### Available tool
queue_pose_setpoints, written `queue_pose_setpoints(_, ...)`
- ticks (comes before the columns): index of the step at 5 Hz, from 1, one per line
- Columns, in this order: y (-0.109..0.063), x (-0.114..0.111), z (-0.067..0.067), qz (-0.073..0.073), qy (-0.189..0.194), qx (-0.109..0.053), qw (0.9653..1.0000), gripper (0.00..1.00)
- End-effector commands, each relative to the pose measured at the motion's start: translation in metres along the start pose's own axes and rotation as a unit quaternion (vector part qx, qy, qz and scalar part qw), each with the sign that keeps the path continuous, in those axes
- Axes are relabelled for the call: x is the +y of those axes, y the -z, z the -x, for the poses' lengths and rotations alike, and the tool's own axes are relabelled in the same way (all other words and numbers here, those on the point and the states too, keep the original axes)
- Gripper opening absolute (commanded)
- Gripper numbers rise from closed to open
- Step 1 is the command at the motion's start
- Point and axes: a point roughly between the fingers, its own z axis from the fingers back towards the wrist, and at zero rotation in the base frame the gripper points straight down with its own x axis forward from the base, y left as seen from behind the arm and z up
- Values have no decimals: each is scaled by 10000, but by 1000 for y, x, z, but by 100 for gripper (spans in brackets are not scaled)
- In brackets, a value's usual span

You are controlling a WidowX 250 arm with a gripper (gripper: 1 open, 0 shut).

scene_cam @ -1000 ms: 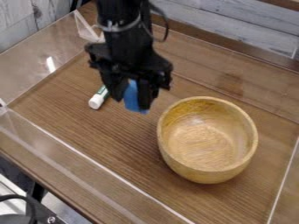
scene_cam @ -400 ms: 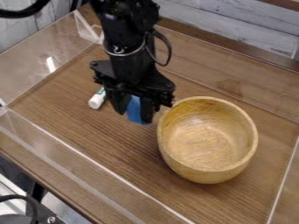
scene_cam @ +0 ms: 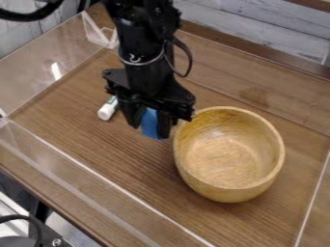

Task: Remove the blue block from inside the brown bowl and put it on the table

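The black gripper points straight down, its 2 fingers pinching the blue block low over the table, just left of the empty brown bowl. A white marker lies behind.

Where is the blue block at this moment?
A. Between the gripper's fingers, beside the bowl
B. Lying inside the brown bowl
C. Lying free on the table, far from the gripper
A: the blue block sits clamped in the gripper, left of the empty brown bowl.
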Motion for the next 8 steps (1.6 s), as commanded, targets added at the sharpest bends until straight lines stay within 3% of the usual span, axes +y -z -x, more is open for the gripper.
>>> queue_pose_setpoints(1,-8,4,-9,-31,68,-209,9998,0)
queue_pose_setpoints(2,-6,9,-6,-61,95,-173,9998,0)
queue_pose_setpoints(3,-4,13,-4,-89,114,-133,9998,100)
queue_pose_setpoints(5,-14,21,-11,-32,124,-120,9998,100)
queue_pose_setpoints(8,-61,23,-23,108,38,-305,9995,100)
